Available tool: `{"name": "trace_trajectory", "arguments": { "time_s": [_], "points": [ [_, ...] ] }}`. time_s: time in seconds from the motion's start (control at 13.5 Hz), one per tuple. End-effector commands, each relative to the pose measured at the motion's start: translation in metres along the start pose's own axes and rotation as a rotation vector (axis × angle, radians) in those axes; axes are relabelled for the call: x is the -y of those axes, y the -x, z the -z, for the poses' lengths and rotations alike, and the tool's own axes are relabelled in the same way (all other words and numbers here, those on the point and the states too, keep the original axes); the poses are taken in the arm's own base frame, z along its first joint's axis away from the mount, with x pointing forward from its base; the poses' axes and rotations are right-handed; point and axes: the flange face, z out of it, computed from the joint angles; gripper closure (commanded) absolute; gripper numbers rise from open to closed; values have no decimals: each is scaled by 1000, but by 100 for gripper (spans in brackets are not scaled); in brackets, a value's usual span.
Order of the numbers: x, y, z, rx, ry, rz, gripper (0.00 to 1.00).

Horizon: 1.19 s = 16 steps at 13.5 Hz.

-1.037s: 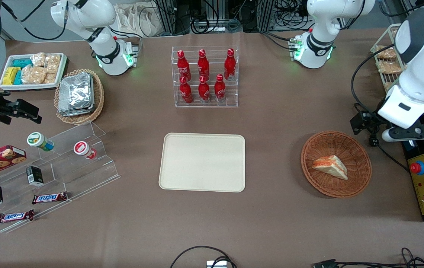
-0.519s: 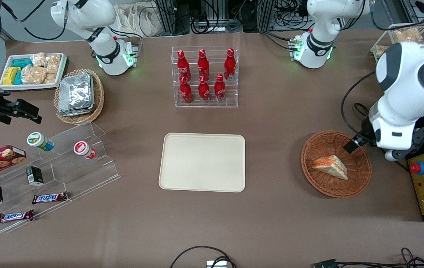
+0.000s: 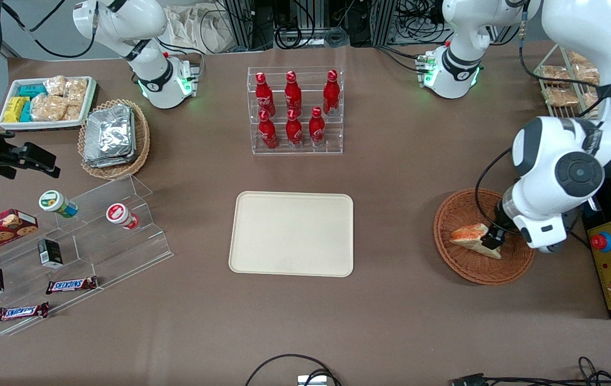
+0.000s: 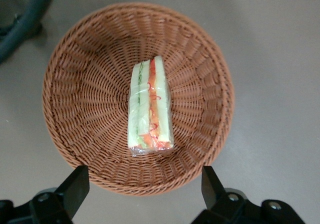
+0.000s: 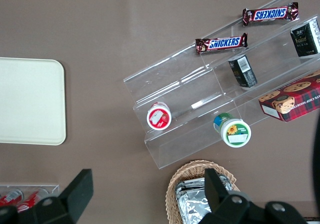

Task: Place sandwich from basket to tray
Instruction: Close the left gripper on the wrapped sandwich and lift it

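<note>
The sandwich [image 3: 469, 236], a clear-wrapped wedge with orange-red and green layers, lies in the middle of the round reddish-brown wicker basket [image 3: 466, 273]. It also shows in the left wrist view [image 4: 150, 109], inside the basket [image 4: 90, 44]. My left gripper [image 3: 493, 236] hangs over the basket, above the sandwich's end toward the working arm's side, and touches nothing. In the left wrist view the gripper [image 4: 142, 189] is open wide, with nothing between its black fingers [image 4: 75, 186]. The cream tray [image 3: 292, 233] lies bare mid-table, toward the parked arm from the basket, and shows in the right wrist view [image 5: 30, 101].
A clear rack of red bottles [image 3: 295, 110] stands farther from the camera than the tray. A black-and-yellow control box [image 3: 608, 265] lies beside the basket at the table's edge. A wire rack of packets [image 3: 560, 91] stands farther back. A stepped acrylic stand with snacks [image 3: 69, 252] is at the parked arm's end.
My left arm has swung in from the table's edge and come over the basket; the gripper now hangs above the sandwich. The sandwich and basket have not moved.
</note>
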Motion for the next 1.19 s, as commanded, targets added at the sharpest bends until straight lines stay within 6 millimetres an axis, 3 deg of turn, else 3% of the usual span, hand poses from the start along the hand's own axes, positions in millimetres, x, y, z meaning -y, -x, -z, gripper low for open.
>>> {"name": "trace_trajectory", "arguments": {
  "time_s": [0.0, 0.07, 0.15, 0.67, 0.89, 0.96, 1.11],
  "points": [
    [8, 1, -33, -10, 25, 45, 1],
    [15, -17, -48, -19, 28, 78, 1],
    [13, -20, -57, -21, 31, 81, 1],
    [8, -18, -86, 10, 28, 142, 2],
    [2, -15, -100, 39, 39, 156, 12],
    [3, -17, -102, 38, 34, 149, 30],
    [2, -18, -100, 37, 29, 63, 96]
  ]
}}
